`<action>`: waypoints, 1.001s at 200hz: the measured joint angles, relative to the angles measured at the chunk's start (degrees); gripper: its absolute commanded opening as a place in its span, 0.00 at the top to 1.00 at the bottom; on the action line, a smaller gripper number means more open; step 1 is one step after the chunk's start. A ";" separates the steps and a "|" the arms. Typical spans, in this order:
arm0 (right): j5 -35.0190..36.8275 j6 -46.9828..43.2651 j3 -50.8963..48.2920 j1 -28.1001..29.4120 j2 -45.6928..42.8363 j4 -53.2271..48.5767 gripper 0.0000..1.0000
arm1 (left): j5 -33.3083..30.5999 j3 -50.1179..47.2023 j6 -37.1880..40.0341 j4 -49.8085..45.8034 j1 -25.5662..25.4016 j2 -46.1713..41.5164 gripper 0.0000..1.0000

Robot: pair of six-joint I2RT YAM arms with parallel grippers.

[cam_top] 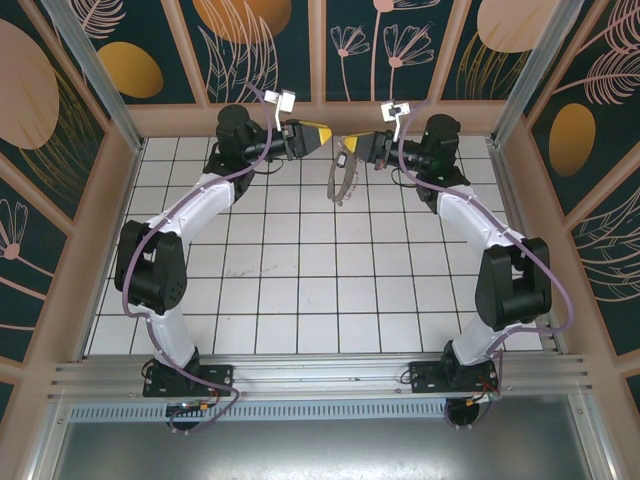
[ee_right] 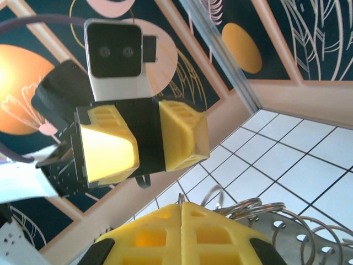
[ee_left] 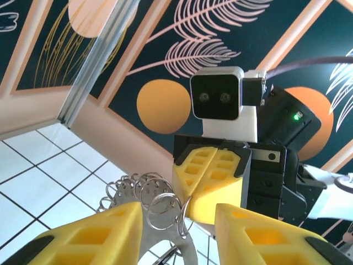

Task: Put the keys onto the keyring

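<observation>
In the upper middle of the top view, the keyring (cam_top: 341, 182) is held up above the tiled table (cam_top: 300, 290), between the two grippers. The right gripper (cam_top: 364, 148) is closed, with its yellow fingers (ee_right: 149, 237) pressed flat together. The keyring seems to be pinched there by a thin part, since it hangs just beside them at the lower right of the right wrist view. The left gripper (cam_top: 322, 137) is seen with its fingers (ee_left: 94, 234) apart. The small rings of the keyring lie in the gap, but no finger is seen to touch them. The lone key cannot be told from the other small pieces. The step in hand is judged to be the threading, or a handover at the ring. Next, a careful closing of the left fingers on one ring is probably called for, with the loop held steady by the right side.
</observation>
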 measured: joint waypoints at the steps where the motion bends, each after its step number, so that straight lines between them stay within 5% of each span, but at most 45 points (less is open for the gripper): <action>1: -0.11 0.00 0.00 0.00 0.04 0.00 1.00 | 0.02 0.04 0.07 -0.11 0.00 0.00 0.61; 200: -3.45 3.96 0.00 0.11 2.82 5.33 1.00 | 5.57 -1.70 -8.26 9.35 -1.38 4.15 0.62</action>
